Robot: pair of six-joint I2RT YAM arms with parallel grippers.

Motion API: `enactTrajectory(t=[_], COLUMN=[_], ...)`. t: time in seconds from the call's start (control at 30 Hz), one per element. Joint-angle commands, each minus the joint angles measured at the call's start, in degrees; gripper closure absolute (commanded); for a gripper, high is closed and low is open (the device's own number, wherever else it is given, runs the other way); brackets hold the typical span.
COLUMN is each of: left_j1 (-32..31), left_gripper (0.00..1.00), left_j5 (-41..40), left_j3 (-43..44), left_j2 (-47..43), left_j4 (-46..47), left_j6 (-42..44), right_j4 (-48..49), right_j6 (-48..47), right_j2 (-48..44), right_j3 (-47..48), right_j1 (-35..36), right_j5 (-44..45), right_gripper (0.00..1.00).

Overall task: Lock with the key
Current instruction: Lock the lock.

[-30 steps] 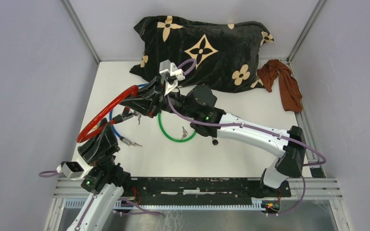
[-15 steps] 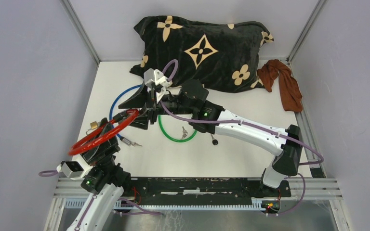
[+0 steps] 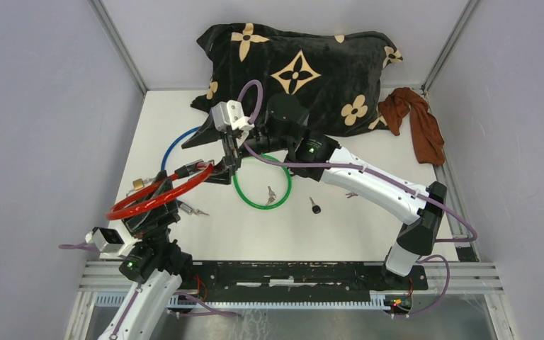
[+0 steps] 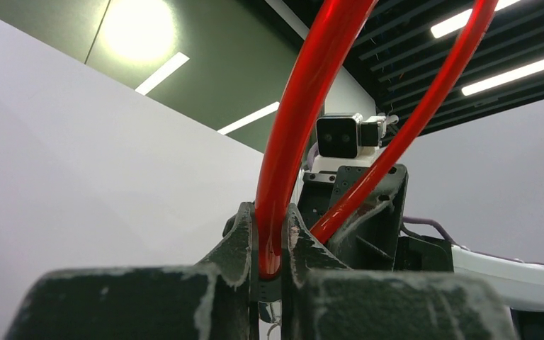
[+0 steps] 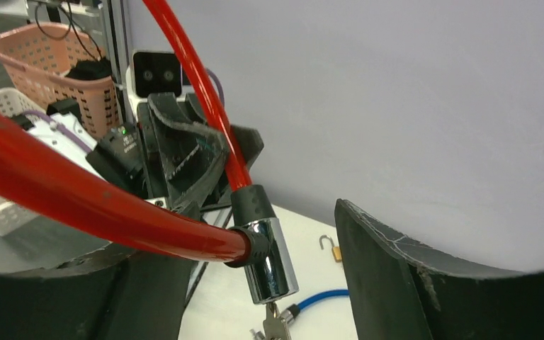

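Looking down over the arms, I see the red plastic-coated cable lock (image 3: 157, 197) held up off the white table (image 3: 368, 234), out toward nine o'clock. The left gripper (image 4: 270, 244) is pinching the cable itself, with its scuffed black fingers pressed against the glossy red sheath. The right gripper (image 3: 218, 170) stands spread wide at the loop's two o'clock end. Its jaws sit either side of the chrome lock barrel (image 5: 270, 260) without touching it.

A small silver key (image 5: 276, 327) hangs from the barrel's lower end. The barrel is smooth, round polished metal with a black collar where the cable enters.

My guess is that the cable is light, springy rather than limp, and slick under the pads, so it may swing or twist in a grip. The barrel looks rigid and slippery too. The key is thin and fiddly and is best taken by its flat head, with the barrel braced against turning.

On the table a green cable loop (image 3: 244, 195) lies at the centre, and a blue cable (image 3: 173, 142) curves at eleven o'clock. A black plush pillow (image 3: 304, 71) with beige flowers fills twelve o'clock, and a rust-brown cloth (image 3: 418, 120) is crumpled at two.
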Motion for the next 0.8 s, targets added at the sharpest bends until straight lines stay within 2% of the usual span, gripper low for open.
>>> enactTrajectory(t=[0.0,0.1,0.23,0.3,0.37,0.43,0.5,0.53,0.67,0.77], left_j1=[0.04,0.04,0.04,0.09,0.04,0.04,0.1,0.05,0.04,0.05], left_gripper=[0.98,0.98,0.98,0.98,0.98,0.98,0.98,0.98,0.97,0.81], left_j5=[-1.77,-1.86,-1.7,-1.57,-1.49,-1.12,-0.45,-0.01,3.17,4.82], left_j3=[2.61,2.7,2.7,2.62,2.61,2.53,2.44,2.44,2.51,2.28], left_j2=[-0.25,-0.13,-0.35,-0.45,-0.61,-0.77,-0.97,-1.07,-0.61,-0.33], left_j4=[0.37,0.31,-0.08,-0.32,-0.65,-1.26,-2.35,-2.93,-4.7,-6.18], left_j6=[-3.34,-3.83,-4.06,-4.22,-4.32,-4.39,-4.89,-5.47,-7.76,-9.03], right_j4=[-4.02,-6.6,-7.58,-6.59,-4.89,-1.88,0.06,0.71,3.45,4.0], right_j6=[-6.06,-7.8,-8.59,-8.1,-7.23,-6.0,-4.84,-4.42,-1.96,-1.17], right_j2=[-0.73,-0.44,-0.34,-0.72,-1.57,-2.57,-3.45,-3.8,-4.99,-5.5], right_j3=[-1.44,-1.6,-1.93,-2.5,-3.63,-4.98,-6.29,-6.66,-7.64,-7.72], right_j1=[0.3,0.26,0.26,0.27,0.27,0.26,0.31,0.32,0.35,0.74], right_j5=[-0.18,1.33,2.92,3.64,4.55,5.24,6.12,6.55,6.02,5.47], right_gripper=[0.26,0.33,0.38,0.46,0.61,0.8,0.96,1.0,1.0,1.0])
